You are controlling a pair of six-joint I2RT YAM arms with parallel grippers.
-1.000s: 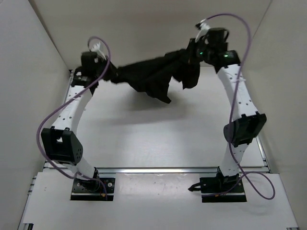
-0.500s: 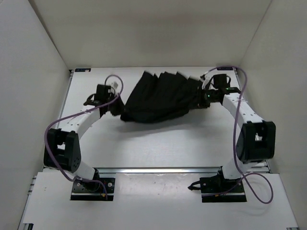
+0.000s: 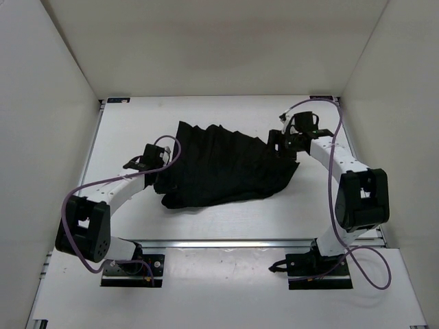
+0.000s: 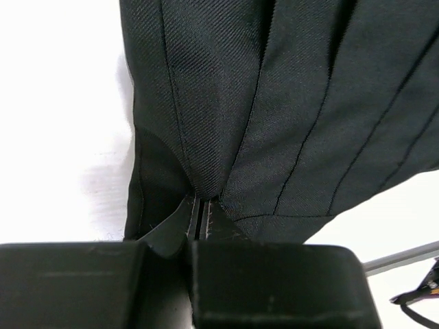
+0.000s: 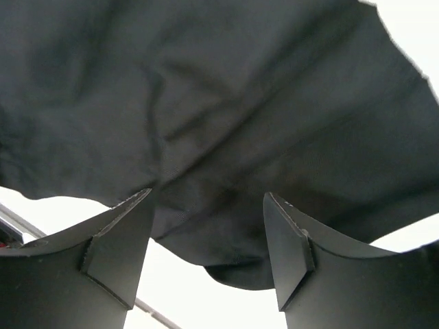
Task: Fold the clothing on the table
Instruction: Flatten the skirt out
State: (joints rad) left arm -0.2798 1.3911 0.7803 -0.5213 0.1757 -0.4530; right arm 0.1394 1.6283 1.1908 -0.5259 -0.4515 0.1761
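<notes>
Bright, even light (soft shadows)

Three plain off-white panels box the scene in: a back wall (image 3: 219, 48) across the top, with a left wall (image 3: 41, 137) and a right wall (image 3: 405, 137) slanting outward; all are bare and matte; they meet the white table (image 3: 219, 219) at its edges; a silver rail (image 3: 226, 243) runs along the near side, a white board (image 3: 219, 291) lying below it; the light is soft and even, with only faint grey shadows.
</notes>
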